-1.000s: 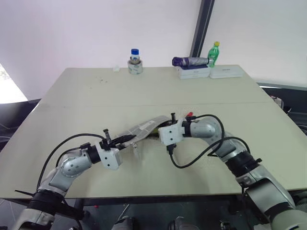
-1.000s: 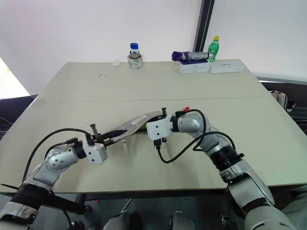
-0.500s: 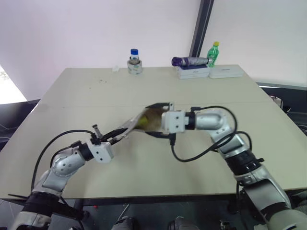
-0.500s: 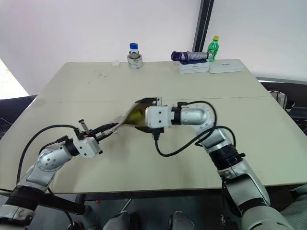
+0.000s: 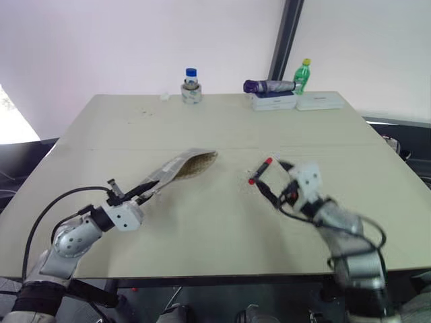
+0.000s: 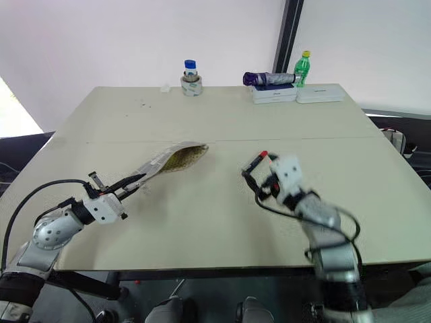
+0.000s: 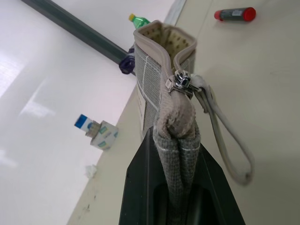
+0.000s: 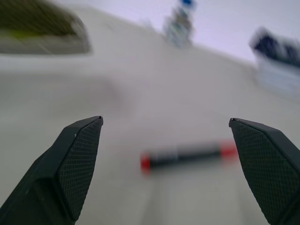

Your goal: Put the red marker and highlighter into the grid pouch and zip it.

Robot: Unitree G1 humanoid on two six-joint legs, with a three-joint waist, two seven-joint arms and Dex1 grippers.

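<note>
Though the grid pouch (image 5: 180,167) gapes, its contents stay indistinct.

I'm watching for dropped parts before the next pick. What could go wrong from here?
1. The left gripper pinches only one end of the grid pouch; the open mouth lies sideways, so the yellow item inside could slide out.
2. The right gripper is open above and short of the red marker, which lies loose on the table and may roll when touched.
</note>
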